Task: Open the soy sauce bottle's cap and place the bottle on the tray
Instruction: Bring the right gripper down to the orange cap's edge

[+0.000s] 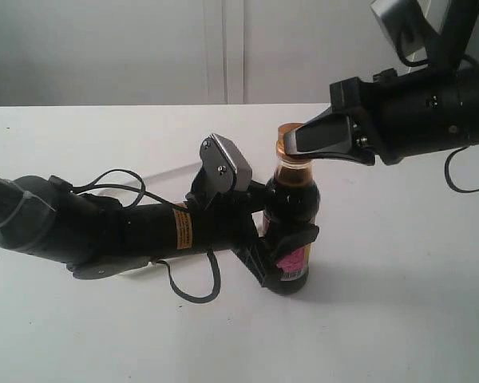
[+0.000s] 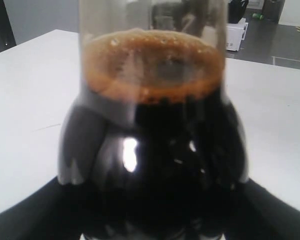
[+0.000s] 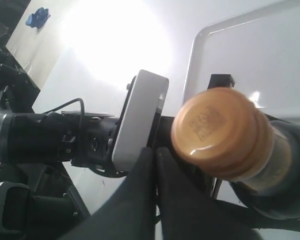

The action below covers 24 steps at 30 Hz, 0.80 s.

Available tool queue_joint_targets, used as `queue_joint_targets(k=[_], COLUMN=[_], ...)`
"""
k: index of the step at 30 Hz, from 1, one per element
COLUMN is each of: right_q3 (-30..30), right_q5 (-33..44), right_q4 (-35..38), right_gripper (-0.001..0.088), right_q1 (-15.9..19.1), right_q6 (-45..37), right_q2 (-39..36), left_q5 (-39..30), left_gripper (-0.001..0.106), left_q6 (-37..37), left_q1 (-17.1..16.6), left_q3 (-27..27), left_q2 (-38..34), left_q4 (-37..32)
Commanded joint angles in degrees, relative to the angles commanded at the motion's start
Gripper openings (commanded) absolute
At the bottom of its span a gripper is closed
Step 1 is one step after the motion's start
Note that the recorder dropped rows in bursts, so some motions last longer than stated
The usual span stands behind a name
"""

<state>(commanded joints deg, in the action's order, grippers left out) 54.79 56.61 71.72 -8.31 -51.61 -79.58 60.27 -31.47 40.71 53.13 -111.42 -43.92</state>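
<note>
- Right now, the soy sauce bottle (image 1: pixel 294 203) stands upright a little right of the middle of the white table (image 1: pixel 399 311), toward the near side.
- We see the left gripper (image 1: pixel 288 242) reaching in low from the left, with its arm lying almost flat along the table. Its jaws are clamped around the bottle's lower body, across the pink label.
- Up close, the left wrist view shows dark liquid filling the rounded shoulders, with a ring of brown froth (image 2: pixel 150 67) in the neck.
- On top, the cap (image 1: pixel 289 150) has its amber lid down flat (we make out embossed marks on it in the right wrist view).
- From the upper right comes the right gripper (image 1: pixel 303 137). Its two fingers are pressed together with nothing between them, and their tips lie against the side of the cap.
- Beyond the bottle, the right wrist view shows the tray (image 3: pixel 194 62). The bottle's base rests on the bare table, not on it.
</note>
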Motion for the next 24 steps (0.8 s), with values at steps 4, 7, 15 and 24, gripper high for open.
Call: queue_joint_targets(k=[4, 7, 15, 24], right_q3=[0.0, -0.1, -0.2, -0.2], right_q5=[1.1, 1.5, 0.7, 0.5], right_q4=[-0.8, -1.0, -1.3, -1.0], right_gripper=[0.0, 0.0, 0.0, 0.0], right_q1=[0.0, 0.0, 0.0, -1.5], right_q6=[0.4, 0.5, 0.8, 1.3], right_q2=[0.0, 0.0, 0.0, -1.9], left_q5=[0.0, 0.0, 0.0, 0.1], left_gripper=[0.0, 0.0, 0.0, 0.0], left_q6=[-0.3, -0.3, -0.3, -0.5], left_q1=[0.0, 0.0, 0.0, 0.0], left_q3=[0.0, 0.0, 0.0, 0.0], left_q2=[0.0, 0.0, 0.0, 0.0], left_q4=[0.0, 0.0, 0.0, 0.0])
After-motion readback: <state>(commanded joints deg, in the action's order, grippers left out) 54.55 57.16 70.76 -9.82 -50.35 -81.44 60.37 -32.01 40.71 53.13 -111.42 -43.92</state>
